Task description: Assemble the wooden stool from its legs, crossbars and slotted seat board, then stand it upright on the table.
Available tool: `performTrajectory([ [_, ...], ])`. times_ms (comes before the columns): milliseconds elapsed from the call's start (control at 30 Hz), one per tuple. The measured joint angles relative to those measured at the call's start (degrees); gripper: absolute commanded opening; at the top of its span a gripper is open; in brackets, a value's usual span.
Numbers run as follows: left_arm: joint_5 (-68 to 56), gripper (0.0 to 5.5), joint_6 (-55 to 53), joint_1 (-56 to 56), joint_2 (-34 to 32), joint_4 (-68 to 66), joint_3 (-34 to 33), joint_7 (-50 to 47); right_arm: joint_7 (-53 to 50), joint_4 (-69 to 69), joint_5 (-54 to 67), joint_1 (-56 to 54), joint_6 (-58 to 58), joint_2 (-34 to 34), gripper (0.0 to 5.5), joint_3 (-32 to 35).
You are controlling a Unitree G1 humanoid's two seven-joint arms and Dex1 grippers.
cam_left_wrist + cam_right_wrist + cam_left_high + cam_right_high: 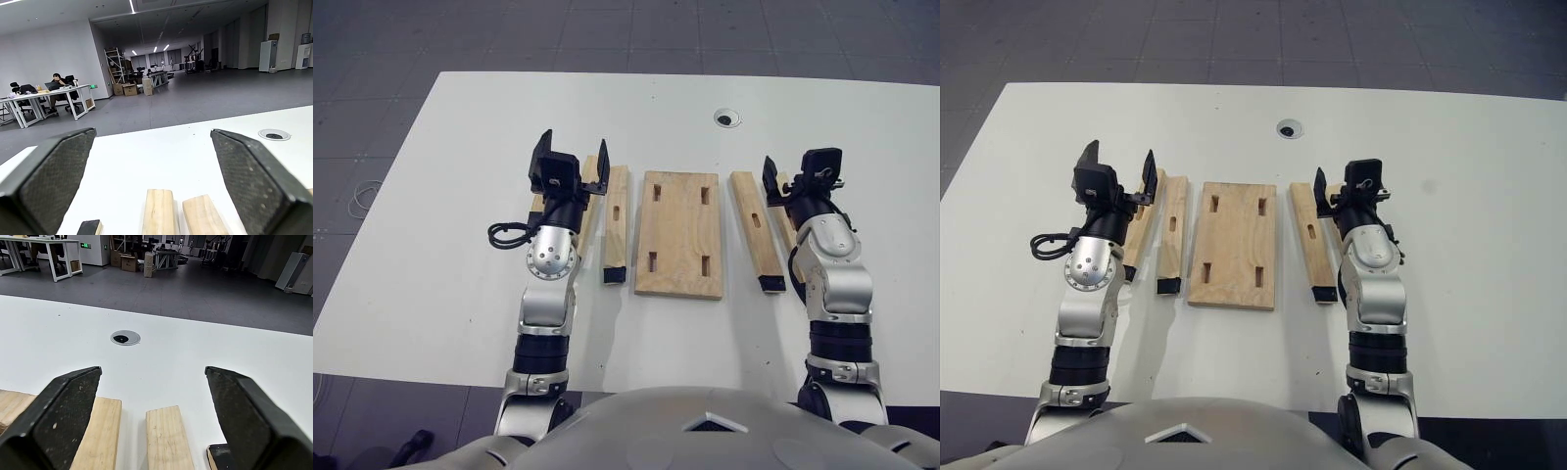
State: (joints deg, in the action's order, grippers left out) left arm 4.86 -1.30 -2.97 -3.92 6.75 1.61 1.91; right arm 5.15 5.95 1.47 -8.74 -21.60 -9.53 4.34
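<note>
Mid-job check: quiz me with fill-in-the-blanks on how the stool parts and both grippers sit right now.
The seat board lies flat on the table and shows ____ slots.
The left gripper hangs over the left-hand legs with its jaws ____.
The right gripper, over the right-hand legs, grips ____.
Missing words: four; open; nothing.

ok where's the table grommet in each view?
Left eye view: grommet right of centre, beyond the seat board.
Right eye view: grommet near centre, beyond the seat board.
Left wrist view: grommet beyond one finger of the left gripper.
Right wrist view: grommet ahead, between the fingers of the right gripper.
Shared landmark: far edge of the table, just behind it.
</note>
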Motion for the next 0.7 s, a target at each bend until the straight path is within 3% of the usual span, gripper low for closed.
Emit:
performTrajectory([
  [67,0.0,4.32,-0.1,-0.1,-0.1,0.0,-0.5,-0.1,0.0,0.0,-0.2,0.0,0.3,0.0,3.66,0.0],
  [233,0.0,4.32,-0.4,-0.1,-0.1,0.1,-0.8,-0.1,-0.1,0.0,-1.9,0.0,1.9,-0.8,3.66,-0.8],
  [433,0.0,4.32,-0.4,-0.2,-0.1,0.1,-0.8,0.0,-0.6,0.0,-3.6,0.3,8.2,-0.6,4.49,-2.0],
  [700,0.0,4.32,-0.5,-0.3,-0.3,0.7,-0.8,0.0,3.8,-1.2,-2.9,2.1,9.7,-3.6,4.49,-1.6],
])
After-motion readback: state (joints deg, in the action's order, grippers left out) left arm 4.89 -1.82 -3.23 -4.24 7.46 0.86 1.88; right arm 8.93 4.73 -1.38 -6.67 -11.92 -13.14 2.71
